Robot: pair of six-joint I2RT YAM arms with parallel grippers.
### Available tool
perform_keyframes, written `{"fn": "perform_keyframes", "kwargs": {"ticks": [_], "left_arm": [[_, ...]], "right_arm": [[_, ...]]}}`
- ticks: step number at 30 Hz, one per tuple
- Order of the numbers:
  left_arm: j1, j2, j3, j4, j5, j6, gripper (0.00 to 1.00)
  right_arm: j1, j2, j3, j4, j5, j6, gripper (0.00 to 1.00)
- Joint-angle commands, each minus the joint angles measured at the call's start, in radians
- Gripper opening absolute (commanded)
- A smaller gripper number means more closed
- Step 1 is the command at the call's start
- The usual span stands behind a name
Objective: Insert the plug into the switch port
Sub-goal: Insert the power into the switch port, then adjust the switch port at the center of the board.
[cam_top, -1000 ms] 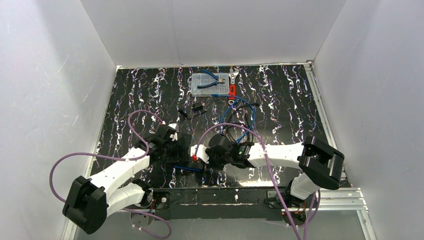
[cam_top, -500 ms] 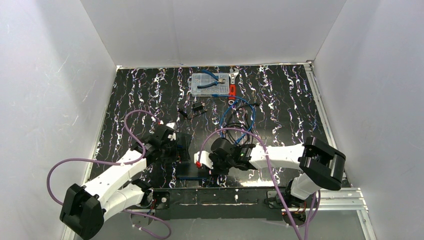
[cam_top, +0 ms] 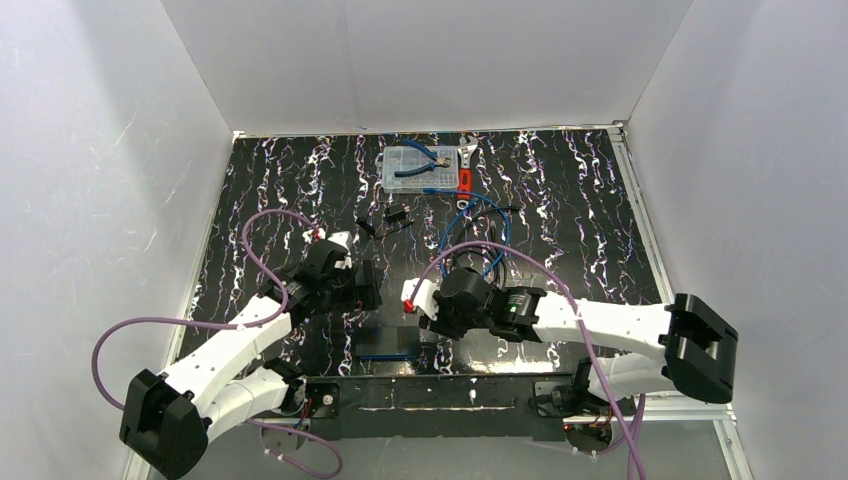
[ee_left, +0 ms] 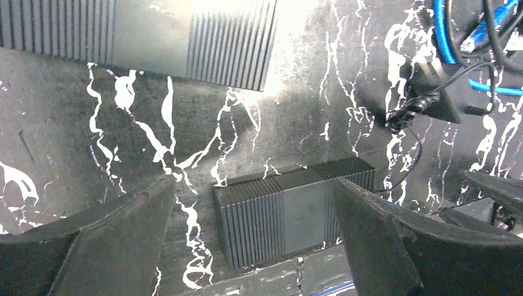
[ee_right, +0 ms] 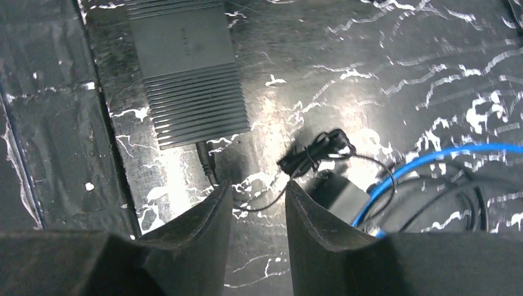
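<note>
The switch [cam_top: 385,343] is a small ribbed matte-black box lying flat near the table's front edge. In the right wrist view the switch [ee_right: 185,68] has the black plug [ee_right: 206,161] sitting in the port in its near edge, with a thin black lead trailing away. My right gripper [ee_right: 257,185] is open just behind the plug, holding nothing. My left gripper [ee_left: 254,182] stands wide open above the switch [ee_left: 290,213], with both fingers clear of it. From above, the left gripper [cam_top: 362,290] and right gripper [cam_top: 413,312] hover just beyond the switch.
A black power adapter [ee_right: 345,194] with a bundled lead and a blue cable [ee_right: 432,154] lie farther back than the grippers. A clear parts box [cam_top: 420,167] with blue pliers and a wrench [cam_top: 466,160] are at the back. White walls enclose the table.
My right gripper opened, let go of the plug and drew back from the switch. My left gripper opened fully and pulled away from the switch, which now lies uncovered.
</note>
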Motion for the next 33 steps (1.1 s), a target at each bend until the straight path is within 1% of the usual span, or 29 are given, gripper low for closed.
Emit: {"fn": "perform_keyframes", "kwargs": {"ticks": [1, 3, 5, 9, 13, 14, 21, 28, 33], "left_arm": [[-0.005, 0.026, 0.041, 0.042, 0.048, 0.028, 0.98], [-0.005, 0.034, 0.042, 0.060, 0.067, 0.030, 0.98], [-0.005, 0.042, 0.041, 0.073, 0.079, 0.027, 0.98], [-0.004, 0.063, 0.034, 0.101, 0.113, 0.029, 0.98], [-0.005, 0.092, 0.024, 0.129, 0.139, 0.034, 0.97], [-0.005, 0.100, 0.023, 0.137, 0.149, 0.035, 0.97], [-0.005, 0.129, 0.002, 0.168, 0.200, 0.023, 0.89], [-0.005, 0.140, -0.044, 0.193, 0.238, -0.009, 0.79], [-0.004, 0.148, -0.071, 0.200, 0.253, -0.019, 0.73]], "right_arm": [[-0.010, -0.057, 0.000, -0.079, 0.113, 0.153, 0.43], [-0.012, -0.069, 0.000, -0.110, 0.139, 0.220, 0.41], [-0.012, -0.085, -0.007, -0.133, 0.145, 0.298, 0.37], [-0.012, -0.102, -0.029, -0.160, 0.088, 0.442, 0.23], [-0.011, -0.086, -0.065, -0.134, 0.053, 0.539, 0.03], [-0.012, -0.077, -0.075, -0.118, 0.039, 0.554, 0.01], [-0.008, -0.005, -0.083, -0.056, -0.026, 0.618, 0.01], [-0.003, 0.084, -0.054, -0.034, -0.099, 0.649, 0.01], [-0.002, 0.133, -0.048, 0.020, -0.091, 0.689, 0.01]]}}
